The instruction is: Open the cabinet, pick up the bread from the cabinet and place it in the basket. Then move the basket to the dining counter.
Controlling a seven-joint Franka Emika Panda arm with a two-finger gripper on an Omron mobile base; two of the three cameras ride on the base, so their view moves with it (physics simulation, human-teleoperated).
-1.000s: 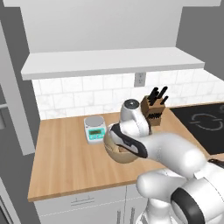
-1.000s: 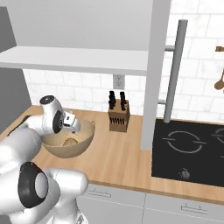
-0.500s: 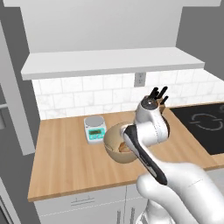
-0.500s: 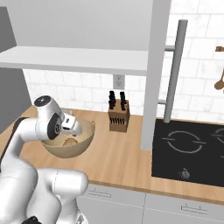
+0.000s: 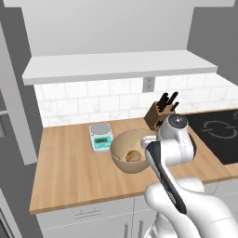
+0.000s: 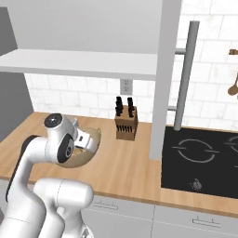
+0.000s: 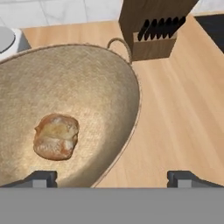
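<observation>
Resting in basket (image 7: pixel 109 78): bread (image 7: pixel 56 136) (gripper (image 7: pixel 112 178) spread)

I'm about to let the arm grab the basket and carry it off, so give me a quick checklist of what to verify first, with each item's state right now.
1. Bread inside the basket: ok, it lies on the basket floor.
2. End effector open: ok, the two finger tips stand wide apart in the hand view.
3. End effector holding nothing: ok, nothing lies between the tips.
4. Rim lined up for a grasp: cannot tell; the near rim runs between the tips, but height above it is unclear.
5. Knife block apart from the basket: ok, though close behind its loop handle.
6. Scale beside the basket: ok, not touching.
</observation>
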